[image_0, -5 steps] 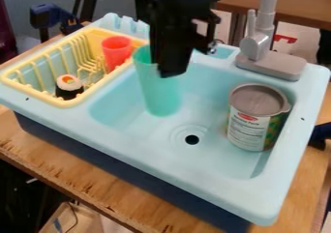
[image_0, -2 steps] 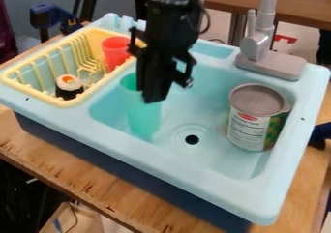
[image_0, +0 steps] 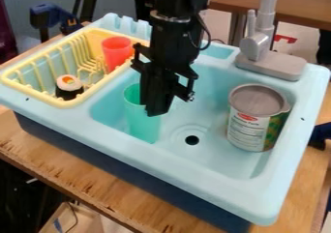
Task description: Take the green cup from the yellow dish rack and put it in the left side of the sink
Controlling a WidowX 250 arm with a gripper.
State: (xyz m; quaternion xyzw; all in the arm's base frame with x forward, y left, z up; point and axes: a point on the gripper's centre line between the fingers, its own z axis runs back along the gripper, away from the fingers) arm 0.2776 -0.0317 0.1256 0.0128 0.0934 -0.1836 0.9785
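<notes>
The black two-finger gripper (image_0: 154,112), its jaws apparently clamped on the tall green plastic cup (image_0: 142,126), had lowered it inside the light-blue plastic sink (image_0: 174,164) (near the round black drain (image_0: 192,139)), so placement looked nearly complete.

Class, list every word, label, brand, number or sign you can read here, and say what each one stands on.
No text can be quoted with confidence.
Tin can: a red badge and lines of small print on its pale label, too small to read reliably.
Red marking behind the faucet: cannot tell whether it is lettering.
Green cup and red cup: no lettering visible.
</notes>
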